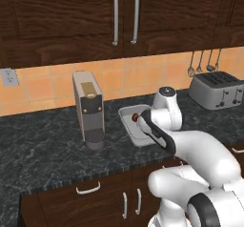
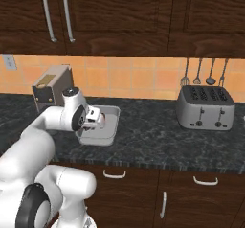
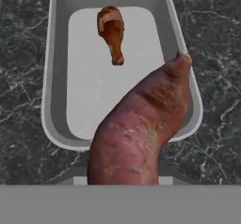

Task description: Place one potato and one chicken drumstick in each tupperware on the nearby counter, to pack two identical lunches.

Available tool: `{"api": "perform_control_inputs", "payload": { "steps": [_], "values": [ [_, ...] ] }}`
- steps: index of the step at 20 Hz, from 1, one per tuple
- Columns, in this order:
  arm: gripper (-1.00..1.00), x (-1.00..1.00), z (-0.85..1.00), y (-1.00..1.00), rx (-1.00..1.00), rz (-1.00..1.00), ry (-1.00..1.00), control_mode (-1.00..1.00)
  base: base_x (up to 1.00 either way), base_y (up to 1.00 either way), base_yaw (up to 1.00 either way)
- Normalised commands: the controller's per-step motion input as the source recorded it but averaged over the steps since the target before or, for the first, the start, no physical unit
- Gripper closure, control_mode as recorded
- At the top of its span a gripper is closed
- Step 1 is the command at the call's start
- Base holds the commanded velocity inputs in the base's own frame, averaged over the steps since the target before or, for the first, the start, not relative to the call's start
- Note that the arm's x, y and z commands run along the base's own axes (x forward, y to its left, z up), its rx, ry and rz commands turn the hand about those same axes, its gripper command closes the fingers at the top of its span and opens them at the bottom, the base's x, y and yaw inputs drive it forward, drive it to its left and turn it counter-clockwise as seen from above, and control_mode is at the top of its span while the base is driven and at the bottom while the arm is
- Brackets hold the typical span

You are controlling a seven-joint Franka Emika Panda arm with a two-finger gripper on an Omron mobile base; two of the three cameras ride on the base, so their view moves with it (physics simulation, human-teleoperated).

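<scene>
Potato (image 3: 141,129) held over a tupperware (image 3: 49,77) on the counter (image 1: 43,145).
The gripper (image 1: 136,118) is clamped on the reddish-brown potato above the tray; a chicken drumstick (image 3: 112,32) lies inside. A coffee machine (image 1: 88,108) stands beside; a toaster (image 2: 205,106) sits by the orange-tiled wall.

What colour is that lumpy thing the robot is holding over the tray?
Reddish-brown with purplish patches, the potato shows best in the hand view.

Dark speckled stone counter (image 1: 43,145) carrying a coffee machine (image 1: 88,108) at left, a pale tray (image 1: 127,118) mid-counter, a silver toaster (image 2: 205,107) far right, near the wall.
</scene>
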Motion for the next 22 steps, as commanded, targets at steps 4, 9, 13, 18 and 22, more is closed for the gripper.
{"api": "perform_control_inputs", "payload": {
  "steps": [4, 9, 13, 18, 22],
  "values": [
    [1.0, 0.51, -0.29, -0.17, 0.07, 0.0, 0.03, -1.0, 0.0, 0.0, 0.0],
    [1.0, 0.64, -0.26, -0.16, 0.03, -0.01, 0.01, -1.0, 0.0, 0.0, 0.0],
    [1.0, 0.6, -0.34, -0.1, 0.0, -0.03, 0.0, -1.0, 0.0, 0.0, 0.0],
    [-1.0, 0.69, -0.3, -0.03, 0.0, -0.03, 0.0, -1.0, 0.0, 0.0, 0.0],
    [-1.0, 0.02, -0.05, -0.06, 0.01, 0.0, 0.0, -1.0, 0.0, 0.0, 0.0]
  ]
}}
